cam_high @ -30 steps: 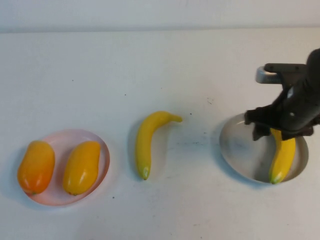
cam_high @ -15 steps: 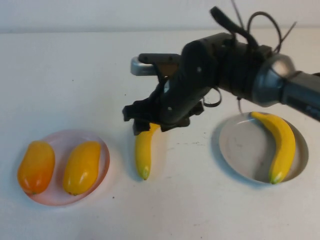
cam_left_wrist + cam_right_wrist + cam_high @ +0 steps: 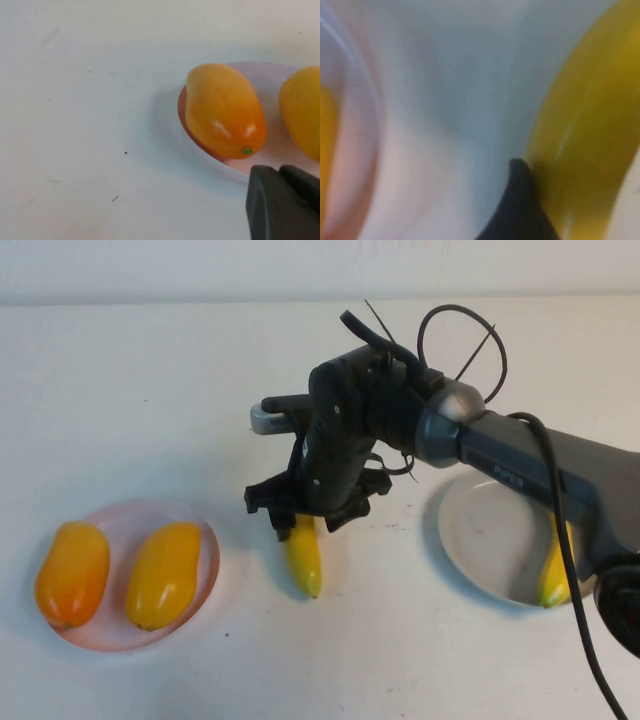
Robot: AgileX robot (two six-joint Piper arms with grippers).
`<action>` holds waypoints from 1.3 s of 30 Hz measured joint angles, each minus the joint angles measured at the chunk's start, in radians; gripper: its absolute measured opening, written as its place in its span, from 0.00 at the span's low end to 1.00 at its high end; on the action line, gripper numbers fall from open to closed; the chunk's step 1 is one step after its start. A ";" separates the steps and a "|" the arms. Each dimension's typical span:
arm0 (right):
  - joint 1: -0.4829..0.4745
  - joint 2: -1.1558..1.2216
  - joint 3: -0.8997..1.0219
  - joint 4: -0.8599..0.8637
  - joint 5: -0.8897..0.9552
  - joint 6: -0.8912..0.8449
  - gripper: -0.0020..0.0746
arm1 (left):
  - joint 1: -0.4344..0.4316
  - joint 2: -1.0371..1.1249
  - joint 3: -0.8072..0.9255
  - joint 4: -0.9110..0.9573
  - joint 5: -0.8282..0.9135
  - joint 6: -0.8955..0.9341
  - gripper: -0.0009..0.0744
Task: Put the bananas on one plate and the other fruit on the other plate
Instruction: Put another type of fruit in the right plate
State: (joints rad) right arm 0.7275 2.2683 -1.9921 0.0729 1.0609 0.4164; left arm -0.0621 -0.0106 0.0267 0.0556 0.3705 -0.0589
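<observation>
My right gripper (image 3: 305,525) reaches over the table's middle and is open around a yellow banana (image 3: 305,562); only its lower end shows below the fingers. In the right wrist view one dark finger (image 3: 520,200) presses against this banana (image 3: 590,130). The second banana (image 3: 553,578) lies on the grey plate (image 3: 485,540) at the right, mostly hidden by the arm. Two mango-like fruits, one orange (image 3: 71,573) and one yellow (image 3: 163,575), lie on the pink plate (image 3: 205,540) at the left. My left gripper (image 3: 281,175) hovers shut beside the pink plate (image 3: 225,167), near the orange fruit (image 3: 222,110).
The right arm (image 3: 520,465) and its cables cross above the grey plate. The white table (image 3: 150,390) stretches bare behind the plates to a far edge.
The right arm moved from the grey plate, leaving one banana there, to the middle banana and is open around it; that banana's lower end has shifted slightly right.
</observation>
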 joint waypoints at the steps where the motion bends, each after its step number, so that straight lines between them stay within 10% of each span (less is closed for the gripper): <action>1: -0.004 0.008 -0.001 -0.003 0.001 0.000 0.62 | 0.000 0.000 0.000 0.000 0.000 0.000 0.01; 12: -0.011 0.031 -0.006 -0.016 0.005 -0.021 0.42 | 0.000 0.000 0.000 0.000 0.000 0.000 0.01; 39: -0.320 -0.437 0.648 -0.014 -0.129 -0.023 0.49 | 0.000 0.000 0.000 0.000 0.000 0.000 0.01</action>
State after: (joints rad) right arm 0.4077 1.8308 -1.3440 0.0592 0.9318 0.3937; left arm -0.0621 -0.0106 0.0267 0.0556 0.3705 -0.0589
